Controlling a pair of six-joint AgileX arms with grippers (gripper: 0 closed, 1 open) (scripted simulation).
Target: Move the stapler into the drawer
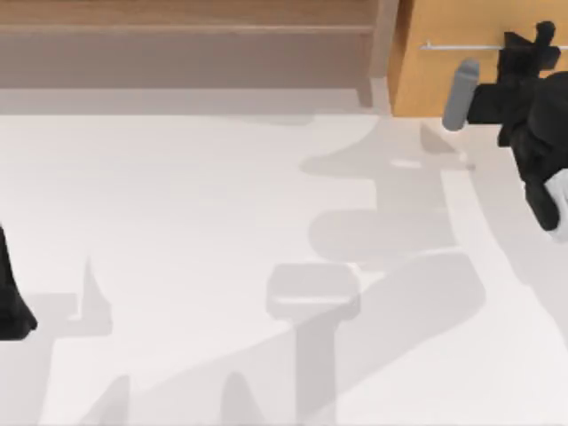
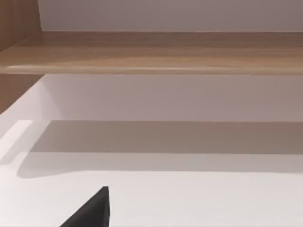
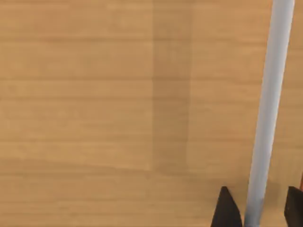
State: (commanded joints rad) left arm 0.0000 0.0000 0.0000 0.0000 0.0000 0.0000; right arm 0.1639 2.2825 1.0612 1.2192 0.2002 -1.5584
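Drawer (image 1: 439, 75), top view: shut, at the table's far right; your right gripper (image 1: 532, 42) is at its handle (image 1: 461, 45). Left arm parked at the left edge. Right wrist view: fingers (image 3: 226, 210) straddle the handle, not yet closed. Rigid, slippery bar; grip it mid-length.

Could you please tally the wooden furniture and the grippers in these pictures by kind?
Drawers: 1, the light orange drawer with its silver handle.
Shelf units: 1, the brown shelf unit.
Grippers: 2, the right gripper straddling the handle, the left gripper parked at the top view's left edge.
Total: 4.
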